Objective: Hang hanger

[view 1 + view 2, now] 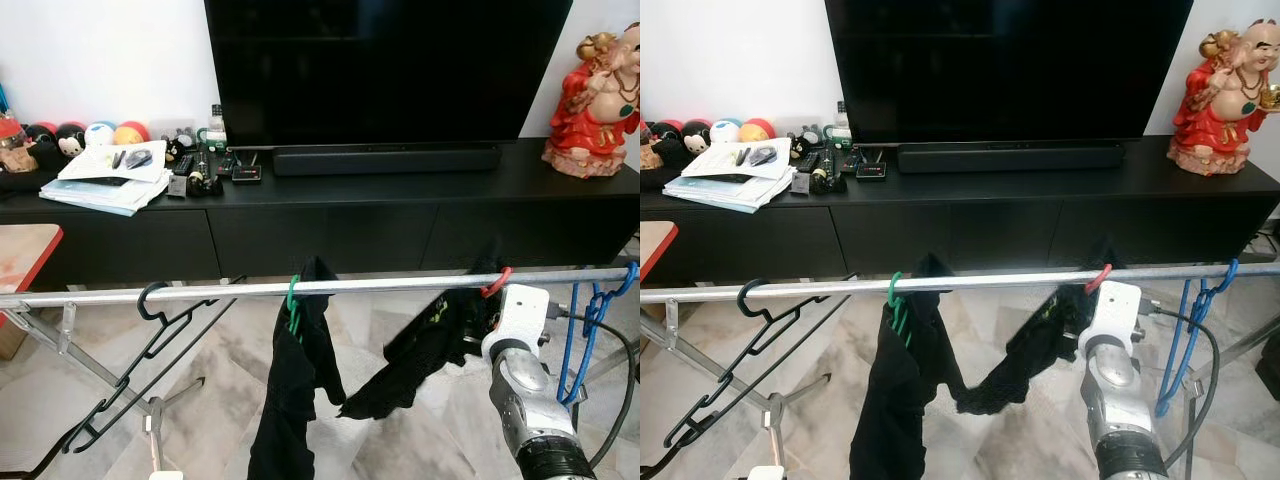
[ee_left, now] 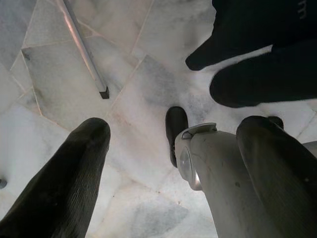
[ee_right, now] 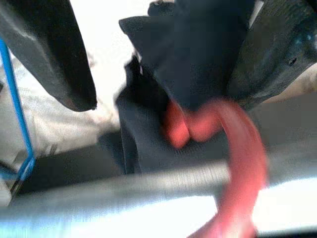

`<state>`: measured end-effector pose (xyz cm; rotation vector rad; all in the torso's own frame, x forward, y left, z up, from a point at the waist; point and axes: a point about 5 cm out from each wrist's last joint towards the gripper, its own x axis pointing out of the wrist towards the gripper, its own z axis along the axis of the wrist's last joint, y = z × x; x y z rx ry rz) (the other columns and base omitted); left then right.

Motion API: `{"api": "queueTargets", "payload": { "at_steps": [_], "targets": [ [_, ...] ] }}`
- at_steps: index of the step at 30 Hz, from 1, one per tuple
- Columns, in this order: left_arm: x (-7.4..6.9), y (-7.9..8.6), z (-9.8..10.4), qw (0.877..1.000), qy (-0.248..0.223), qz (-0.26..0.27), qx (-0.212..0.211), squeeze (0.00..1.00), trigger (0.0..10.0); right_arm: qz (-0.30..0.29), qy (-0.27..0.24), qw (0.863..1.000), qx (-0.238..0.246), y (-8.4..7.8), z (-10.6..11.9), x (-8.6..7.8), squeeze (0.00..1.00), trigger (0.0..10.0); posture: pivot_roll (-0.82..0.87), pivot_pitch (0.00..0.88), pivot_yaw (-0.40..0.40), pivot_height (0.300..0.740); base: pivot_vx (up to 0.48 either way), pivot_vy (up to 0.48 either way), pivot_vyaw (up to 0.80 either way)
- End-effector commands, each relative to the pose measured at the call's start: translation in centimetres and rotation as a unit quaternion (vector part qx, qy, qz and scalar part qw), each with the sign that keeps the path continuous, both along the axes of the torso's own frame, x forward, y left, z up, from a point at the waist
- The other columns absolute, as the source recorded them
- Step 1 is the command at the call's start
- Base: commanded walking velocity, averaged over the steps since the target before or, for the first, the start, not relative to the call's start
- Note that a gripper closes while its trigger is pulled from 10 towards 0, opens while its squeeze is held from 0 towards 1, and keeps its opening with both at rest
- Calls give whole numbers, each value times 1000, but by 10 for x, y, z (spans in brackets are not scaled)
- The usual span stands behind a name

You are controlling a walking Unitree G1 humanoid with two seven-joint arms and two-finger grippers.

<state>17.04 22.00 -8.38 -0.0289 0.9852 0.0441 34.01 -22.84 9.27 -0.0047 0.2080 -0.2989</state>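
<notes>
You have the red hanger (image 1: 497, 282) already with its hook over the metal rail (image 1: 380, 286) of the drying rack, toward the rail's right part, and a black garment (image 1: 425, 350) hangs down from it. The right gripper (image 3: 163, 64) is raised just below the rail at this hanger. In the right wrist view its two black fingers (image 3: 54, 59) stand spread apart, one on each side of the dark cloth, and they do not pinch the hook or the cloth (the picture is blurred, so fine contact you cannot judge).

The left gripper (image 2: 173, 163) hangs low over the marble floor (image 2: 138, 74), its fingers apart and with nothing between them.

About handling, this is my judgement: the hanger looks like thin plastic, light and a little springy, and the garment is soft and makes it swing easily. The smooth rail will let the hook slide sideways. If you need to correct it, take hold at the neck just under the hook, where it is stiff, not at the cloth, which only slips and pulls.

Near it on the same rail hang a green hanger (image 1: 293, 300) with black clothing, an empty black hanger (image 1: 160, 310) on the left, and blue hangers (image 1: 585, 320) at the right end.
</notes>
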Motion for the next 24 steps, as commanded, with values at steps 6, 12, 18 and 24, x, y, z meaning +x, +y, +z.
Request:
{"api": "queueTargets", "payload": {
  "at_steps": [6, 12, 18, 24],
  "targets": [
    [-6, 0, -3, 1000, 12, -3, -1, 0, 10000, -13, -26, 1000, 11, 15, -3, -13, 0, 10000, 20, 53, 17, 740, 0, 0, 0],
    [-7, 1, -3, 1000, 13, -3, -2, 0, 10000, -33, 7, 999, 19, 10, -14, -19, 0, 10000, 15, 53, 17, 740, 0, 0, 0],
    [-8, 4, -3, 1000, 14, -2, -1, 0, 10000, -61, 39, 996, 42, -3, -19, -17, 0, 10000, 15, 49, 16, 740, 0, 0, 0],
    [-8, 5, -2, 1000, 13, -1, -2, 0, 10000, -44, 58, 996, 46, -2, -16, -5, 0, 10000, 22, 47, 18, 740, 0, 0, 0]
  ]
}}
